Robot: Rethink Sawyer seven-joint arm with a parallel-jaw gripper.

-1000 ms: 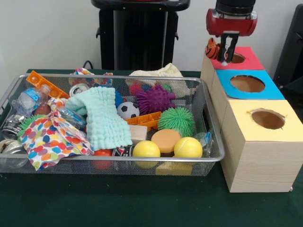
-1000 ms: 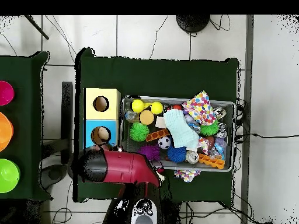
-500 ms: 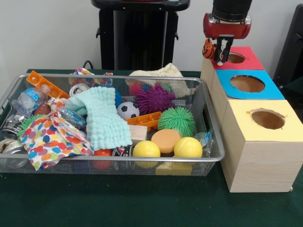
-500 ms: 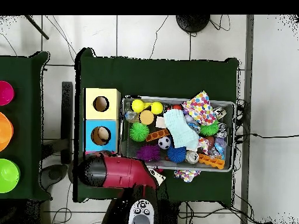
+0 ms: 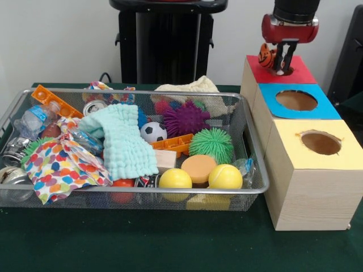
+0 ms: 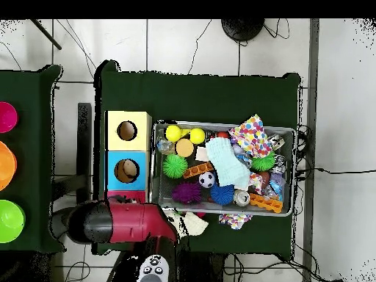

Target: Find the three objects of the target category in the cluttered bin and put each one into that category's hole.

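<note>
Red plastic on the arm's wrist now sits further to the picture's right in the front view than half a second ago: the hand (image 5: 280, 61) has swung from beside the red-topped box (image 5: 292, 75) to directly above it, over the spot where its hole lay in the earlier picture. That hole is now hidden behind the hand. The orange-and-black striped toy (image 5: 267, 55) has travelled with it and is pinched in the hand's fingers (image 5: 288, 56), hanging at the picture-left side of them, just above the red top. In the overhead view the arm (image 6: 121, 222) has shifted toward the picture's left and covers most of the red-topped box, leaving a thin red strip showing.

No writing or brand mark can be read on any object.

The arm comes straight down from above, wrist vertical, hand pointing at the box top.

Beside the red-topped box stand the blue-topped box (image 5: 319, 105) and the yellow-topped box (image 5: 289, 133), each with a round hole; something tan lies inside the blue one's hole in the overhead view. The wire bin (image 5: 256, 182) on the green counter (image 5: 142, 241) looks the same as before: yellow balls, a purple spiky ball, a green spiky ball, a small football, a mint cloth and a spotted cloth.
</note>
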